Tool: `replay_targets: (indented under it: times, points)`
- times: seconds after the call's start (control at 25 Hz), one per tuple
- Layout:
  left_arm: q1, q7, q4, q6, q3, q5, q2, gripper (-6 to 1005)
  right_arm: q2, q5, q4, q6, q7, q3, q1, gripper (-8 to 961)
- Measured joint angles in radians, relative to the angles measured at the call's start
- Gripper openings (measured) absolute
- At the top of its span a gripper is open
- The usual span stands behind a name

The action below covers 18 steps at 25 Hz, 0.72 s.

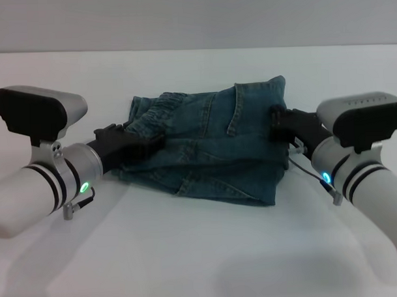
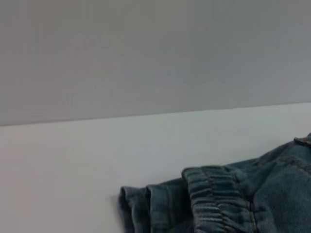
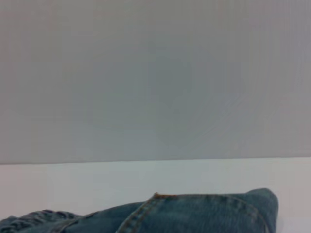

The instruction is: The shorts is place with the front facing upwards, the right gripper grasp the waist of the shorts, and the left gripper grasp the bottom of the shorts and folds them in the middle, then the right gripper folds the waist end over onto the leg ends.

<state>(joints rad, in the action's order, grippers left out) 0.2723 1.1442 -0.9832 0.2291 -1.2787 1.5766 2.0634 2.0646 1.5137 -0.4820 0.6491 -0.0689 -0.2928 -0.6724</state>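
Shorts (image 1: 205, 145) lie folded in a heap on the white table (image 1: 189, 253) btwn both arms, left gripper (image 1: 145, 145) and right gripper (image 1: 276, 123) each touching denim at its own side, grip state can't tell, so if either's loose the fold could slip open w/ the next pull.

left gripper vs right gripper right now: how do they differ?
The left gripper lies on the shorts at their left side, near the gathered waistband; the right gripper meets their right edge, by plain denim. The left arm's ring glows green, the right arm's ring pale blue. A thin cable loops beside each wrist. Both are black, low over the white table, pointing inward at the shorts.
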Motion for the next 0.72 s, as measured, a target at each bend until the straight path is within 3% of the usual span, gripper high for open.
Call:
replay_targets:
  times: [0.72]
  points:
    - [-0.088,0.001,-0.076,0.045,-0.003,-0.001,-0.003,715,0.002,0.013,0.101,-0.094,0.001,-0.039,-0.113,54]
